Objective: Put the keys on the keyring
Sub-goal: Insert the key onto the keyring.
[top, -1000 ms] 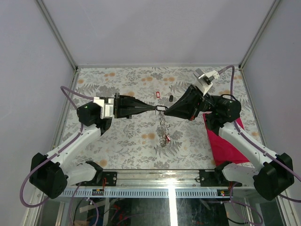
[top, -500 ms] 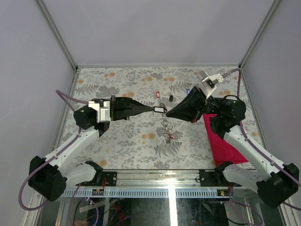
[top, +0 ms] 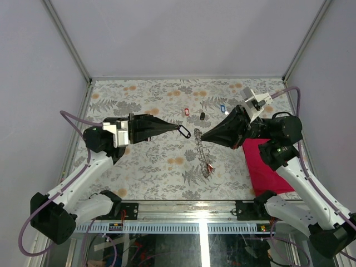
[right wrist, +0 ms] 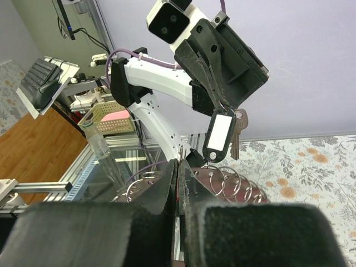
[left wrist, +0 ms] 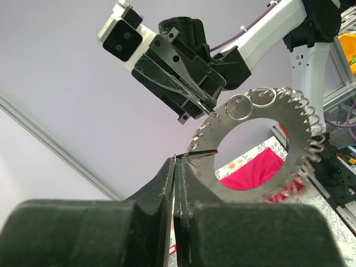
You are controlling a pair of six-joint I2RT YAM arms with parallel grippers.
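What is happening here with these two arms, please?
The left pincer is shut on a black key tag, holding it in the air with a metal key hanging beside it. The right pincer is shut on the edge of the keyring, which hangs from it. The tips are close but apart, and the tag is not yet on the ring. A red tag and a blue tag lie on the table.
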